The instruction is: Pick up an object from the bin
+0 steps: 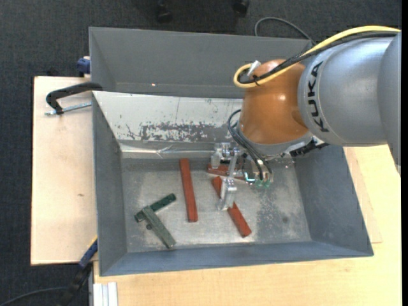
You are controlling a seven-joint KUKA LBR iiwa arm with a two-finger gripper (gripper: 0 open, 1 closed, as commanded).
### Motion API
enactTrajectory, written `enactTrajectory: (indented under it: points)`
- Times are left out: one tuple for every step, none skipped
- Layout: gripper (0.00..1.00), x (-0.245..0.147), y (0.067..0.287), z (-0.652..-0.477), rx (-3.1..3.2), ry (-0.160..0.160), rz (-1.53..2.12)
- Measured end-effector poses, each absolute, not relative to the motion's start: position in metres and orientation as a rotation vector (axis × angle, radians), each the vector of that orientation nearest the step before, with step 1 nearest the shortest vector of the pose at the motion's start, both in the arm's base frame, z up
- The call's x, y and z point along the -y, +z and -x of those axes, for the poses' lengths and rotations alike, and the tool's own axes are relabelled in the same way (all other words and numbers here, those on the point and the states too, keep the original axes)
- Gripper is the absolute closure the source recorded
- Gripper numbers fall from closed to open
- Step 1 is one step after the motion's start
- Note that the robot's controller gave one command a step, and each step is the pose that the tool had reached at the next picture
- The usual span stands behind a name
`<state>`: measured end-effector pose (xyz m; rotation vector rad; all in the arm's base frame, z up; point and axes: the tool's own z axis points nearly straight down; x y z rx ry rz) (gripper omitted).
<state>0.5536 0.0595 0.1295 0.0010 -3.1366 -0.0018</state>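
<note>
Carefully now: your gripper [226, 193] hangs over the slanted red stick [241, 222] at the bin's [107, 190] middle right, near a longer red stick [189, 193]. You cannot tell whether its jaws stand apart or together. Straddle the stick's narrow width and descend straight.

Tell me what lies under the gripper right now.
A long red rectangular bar lies slantwise under the gripper, on the floor of the grey metal bin. Its lower end shows; the gripper covers its upper part.
</note>
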Motion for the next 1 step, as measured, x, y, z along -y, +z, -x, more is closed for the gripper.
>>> enactTrajectory:
  points:
    - [0.0,-0.0187,0.0688,-0.519,3.124,0.001,0.28]
